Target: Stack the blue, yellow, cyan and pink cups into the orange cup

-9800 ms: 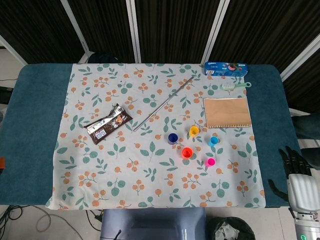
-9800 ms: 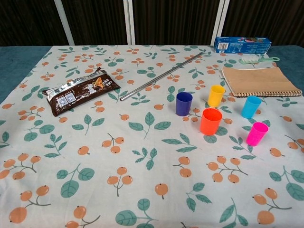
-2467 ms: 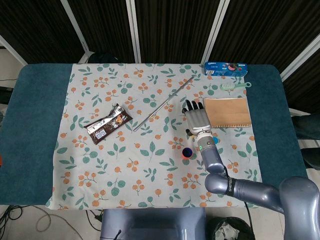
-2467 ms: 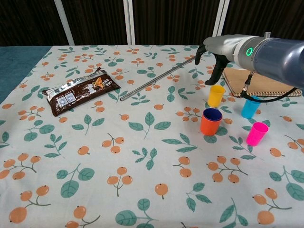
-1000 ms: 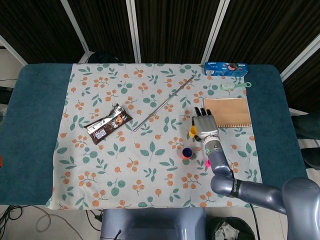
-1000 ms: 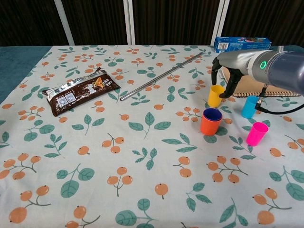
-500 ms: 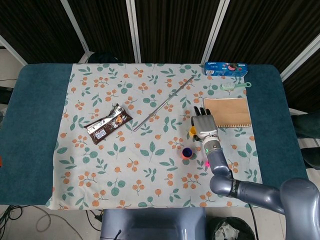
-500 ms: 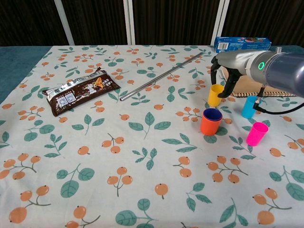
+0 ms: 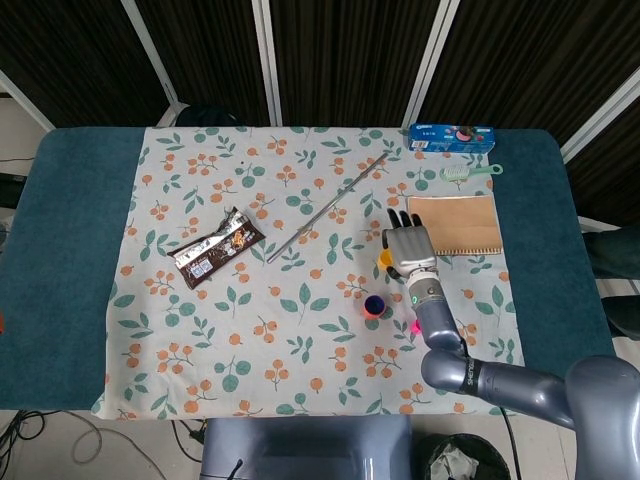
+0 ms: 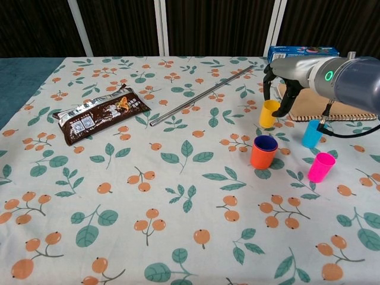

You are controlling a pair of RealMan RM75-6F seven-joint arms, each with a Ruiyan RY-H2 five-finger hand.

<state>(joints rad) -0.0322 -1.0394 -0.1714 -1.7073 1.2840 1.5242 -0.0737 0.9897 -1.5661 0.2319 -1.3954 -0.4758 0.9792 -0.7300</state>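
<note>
- Since half a second ago the small yellow plastic cup (image 10: 268, 113) sits slightly higher in the chest view, with its base seeming to clear the leaf-and-berry printed cloth that covers the surface (image 10: 119, 190); I judge it just lifted, though contact under the base is hard to confirm.
- Robot's right hand (image 10: 278, 83) has closed in on this cup: dark fingers (image 10: 289, 94) run down its right side and another digit comes down at its left rim, so the hand pinches the yellow cup between them.
- Seen from the head view, the right hand (image 9: 408, 248) covers most of the cup, with only a yellow sliver showing at its left edge.
- Blue is already done: the small dark blue cup (image 10: 265, 142) sits nested inside the orange plastic cup (image 10: 262, 154).
- That orange cup stands near the held cup, below and slightly left of it in the chest view.
- My reading is that the yellow cup is the step in hand, and the carry to the stack is short.
- Cyan plastic cup (image 10: 312, 133) and pink plastic cup (image 10: 320, 167) stand apart to the right, not yet stacked.
- Left hand shows in neither view.
</note>
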